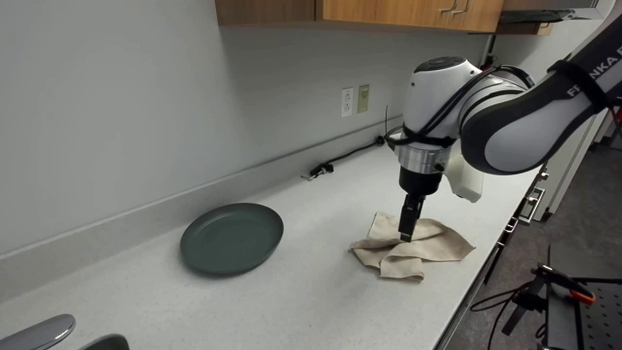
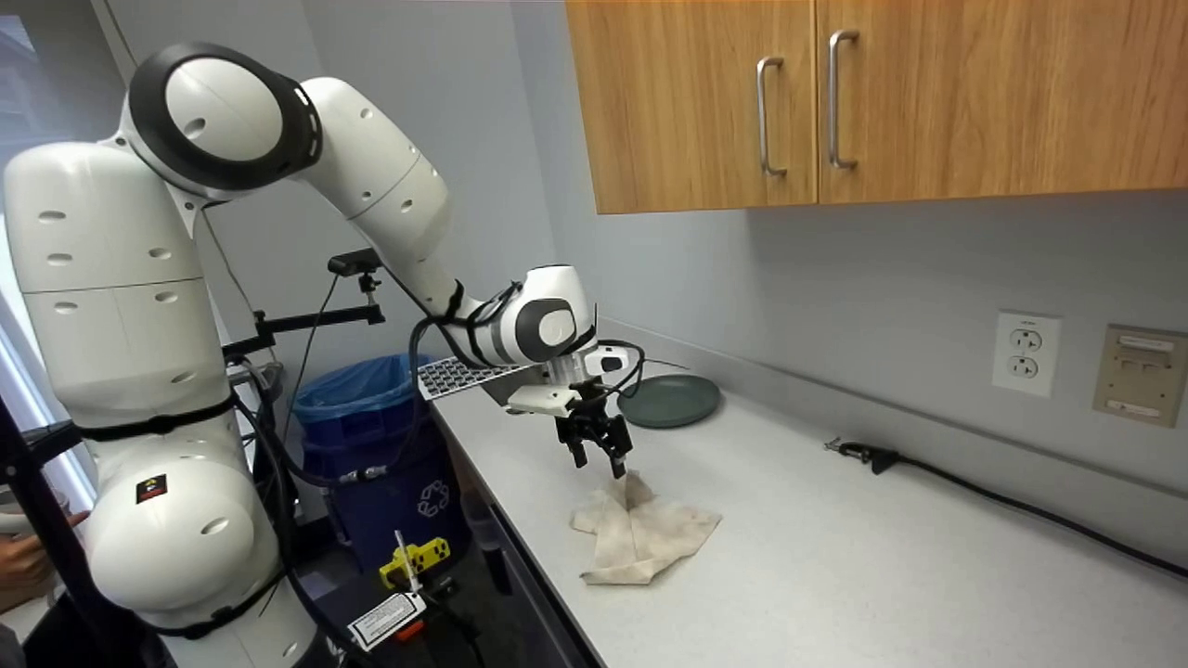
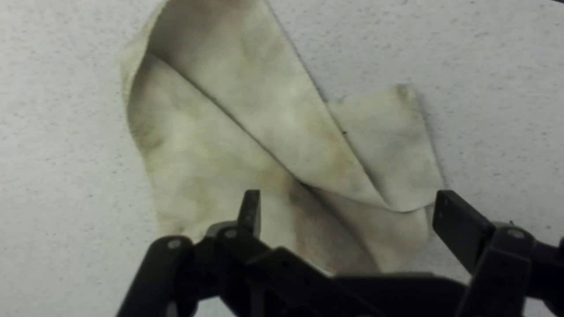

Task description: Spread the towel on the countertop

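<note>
A beige towel point(image 1: 440, 245) lies crumpled and partly folded over itself on the white countertop point(image 1: 311, 301). It also shows in an exterior view point(image 2: 645, 538), with a raised fold near the gripper. In the wrist view the towel point(image 3: 246, 110) has a long diagonal fold, a curled edge at upper left and a flat corner at right. My gripper point(image 2: 600, 464) points down above the towel and is open with nothing between its fingers. In the wrist view the fingertips point(image 3: 347, 196) are wide apart, with towel folds below them. The towel's near part is hidden behind the gripper there.
A dark green plate point(image 1: 233, 238) lies on the countertop near the wall. A black cable with a metal end point(image 1: 320, 170) runs along the backsplash. A faucet point(image 1: 41, 333) is at the near corner. Wooden cabinets point(image 2: 696, 111) hang above. The counter's front edge point(image 2: 538, 575) runs beside the towel.
</note>
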